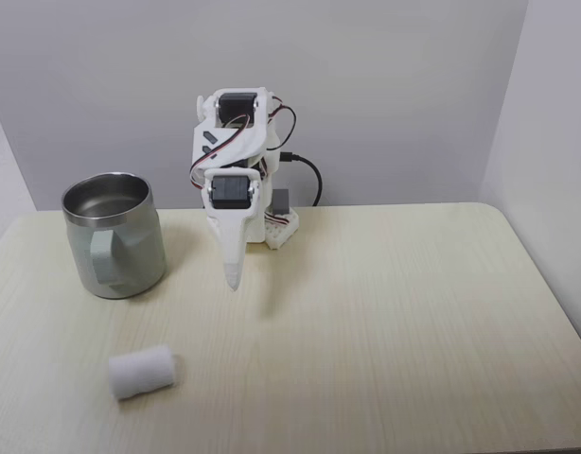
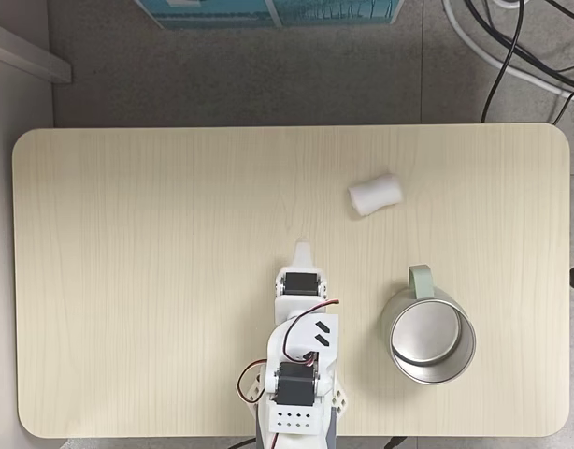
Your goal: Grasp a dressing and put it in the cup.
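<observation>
The dressing (image 1: 142, 371) is a small white roll with a soft, slightly fuzzy surface and rounded ends. It lies on its side on the pale wood-grain table (image 1: 385, 322), at the lower left in a fixed view. In the other fixed view, which looks straight down, the same roll (image 2: 376, 195) lies at a slant on the right half of the table (image 2: 156, 234), above the cup in that picture and well apart from it.

The cup (image 1: 114, 235) is a matte grey-green mug standing upright, with a shiny inside and a wide flat handle that faces the roll. From above, the cup (image 2: 431, 337) shows a round open mouth, with the handle pointing toward the top of the picture.

The white arm (image 1: 236, 156) is folded up over its base at the back edge of the table. The gripper (image 1: 233, 280) points downward and hangs above the table, to the right of the cup in that view. From above, the gripper (image 2: 303, 250) points toward the middle of the table, near neither the roll nor the cup. Its fingers taper together to one narrow tip, with no gap seen between them and nothing held.
</observation>
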`<control>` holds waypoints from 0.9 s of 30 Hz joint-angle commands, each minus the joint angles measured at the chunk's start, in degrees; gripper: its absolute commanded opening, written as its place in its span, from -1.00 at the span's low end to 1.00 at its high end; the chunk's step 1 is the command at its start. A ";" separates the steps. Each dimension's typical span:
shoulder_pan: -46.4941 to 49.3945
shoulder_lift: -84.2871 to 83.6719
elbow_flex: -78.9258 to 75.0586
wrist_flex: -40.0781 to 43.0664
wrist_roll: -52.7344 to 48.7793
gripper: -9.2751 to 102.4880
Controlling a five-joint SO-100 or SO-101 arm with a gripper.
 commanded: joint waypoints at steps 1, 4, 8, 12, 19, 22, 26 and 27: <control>-0.70 0.18 0.44 0.00 -0.79 -0.84; -0.70 0.18 0.44 0.00 -0.79 -0.84; -0.70 0.18 0.44 0.00 -0.79 -0.84; -0.70 0.18 0.44 0.00 -0.79 -0.84; -0.88 0.09 1.76 1.05 -2.81 -0.84; -1.05 0.09 6.33 4.04 -3.87 -0.84; -1.05 4.92 15.21 6.42 -5.98 -0.84; -0.70 7.73 18.19 6.77 -6.59 -0.84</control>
